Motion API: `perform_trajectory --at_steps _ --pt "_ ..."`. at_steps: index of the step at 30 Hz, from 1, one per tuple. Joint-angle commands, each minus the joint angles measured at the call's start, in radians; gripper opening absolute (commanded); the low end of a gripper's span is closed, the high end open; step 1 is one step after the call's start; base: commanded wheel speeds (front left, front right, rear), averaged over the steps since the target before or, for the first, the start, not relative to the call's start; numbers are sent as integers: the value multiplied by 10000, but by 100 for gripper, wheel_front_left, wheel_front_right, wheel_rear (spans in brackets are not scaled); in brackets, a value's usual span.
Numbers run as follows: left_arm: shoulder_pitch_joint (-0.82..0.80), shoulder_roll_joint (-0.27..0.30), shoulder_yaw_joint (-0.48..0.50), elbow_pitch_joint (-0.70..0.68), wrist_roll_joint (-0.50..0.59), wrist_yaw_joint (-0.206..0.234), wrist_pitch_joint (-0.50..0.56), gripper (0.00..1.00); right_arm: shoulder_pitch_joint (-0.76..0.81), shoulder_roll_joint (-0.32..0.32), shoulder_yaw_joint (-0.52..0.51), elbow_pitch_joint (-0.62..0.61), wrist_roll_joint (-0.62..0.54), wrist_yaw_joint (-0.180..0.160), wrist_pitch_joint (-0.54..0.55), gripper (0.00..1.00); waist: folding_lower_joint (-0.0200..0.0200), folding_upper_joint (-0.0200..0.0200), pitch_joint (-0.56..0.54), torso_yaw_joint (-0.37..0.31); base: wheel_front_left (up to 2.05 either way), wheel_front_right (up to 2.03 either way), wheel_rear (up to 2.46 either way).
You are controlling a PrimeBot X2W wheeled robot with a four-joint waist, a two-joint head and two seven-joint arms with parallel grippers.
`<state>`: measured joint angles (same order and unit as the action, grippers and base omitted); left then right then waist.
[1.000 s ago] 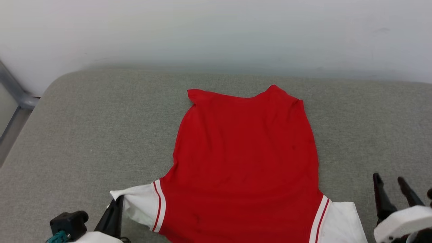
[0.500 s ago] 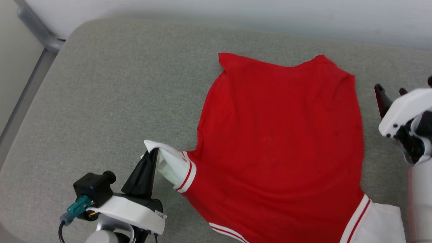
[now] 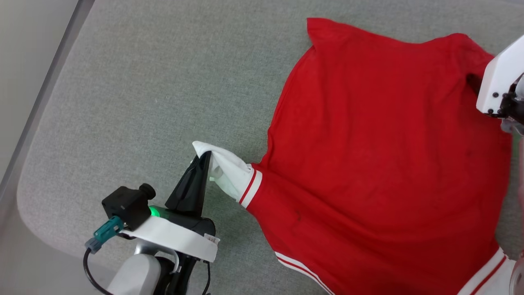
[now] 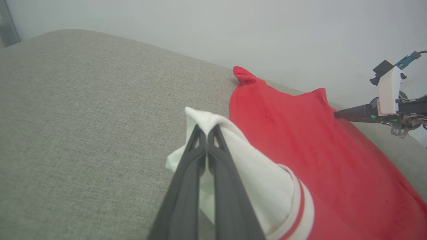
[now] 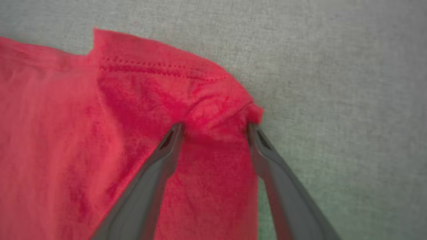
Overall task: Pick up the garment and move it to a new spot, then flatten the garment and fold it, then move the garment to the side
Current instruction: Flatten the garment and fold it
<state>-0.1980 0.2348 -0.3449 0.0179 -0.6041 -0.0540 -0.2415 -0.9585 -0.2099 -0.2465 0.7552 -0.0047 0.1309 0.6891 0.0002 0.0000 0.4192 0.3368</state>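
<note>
1. Left gripper is clenched on the cuff end of the white sleeve. The cloth is pinched at the very tips and tented a little off the grey cushion.
2. Right gripper has its jaws spread wide and grips nothing. One finger rests on red cloth and the other sits at the cloth's edge, so the two straddle the hem corner.
3. The garment lies plain red face up on the cushion, sleeves toward the robot and hem at the far side.
4. My reading: the step in hand is securing a second hold. I would press the right tips down, close beyond the stitch line so both layers are caught, then draw the two holds gently apart.
5. Caution: the sleeve pinch looks shallow, so a hard tug may slip it.
</note>
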Motion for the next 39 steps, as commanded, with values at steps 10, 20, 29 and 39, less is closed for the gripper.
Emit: perform_trajectory --at_steps 10,20,29,39 --pt "-308 -229 73 528 21 -235 -184 0 505 63 -470 1623 -399 -5 1761 0 -2 0 62 194 0 0 0" --pt "221 24 311 862 118 64 -156 0 171 -637 575 355 53 -7 519 0 -2 0 -1146 -403 0 0 0" --pt "1040 411 605 870 -25 571 146 0 2500 -1168 930 -1906 1361 -7 230 0 -2 0 -2270 -1465 0 0 0" --pt "1756 845 840 735 -180 918 517 0 7354 -562 -475 -6163 2153 -7 1075 0 -2 0 -3055 -2466 0 0 0"
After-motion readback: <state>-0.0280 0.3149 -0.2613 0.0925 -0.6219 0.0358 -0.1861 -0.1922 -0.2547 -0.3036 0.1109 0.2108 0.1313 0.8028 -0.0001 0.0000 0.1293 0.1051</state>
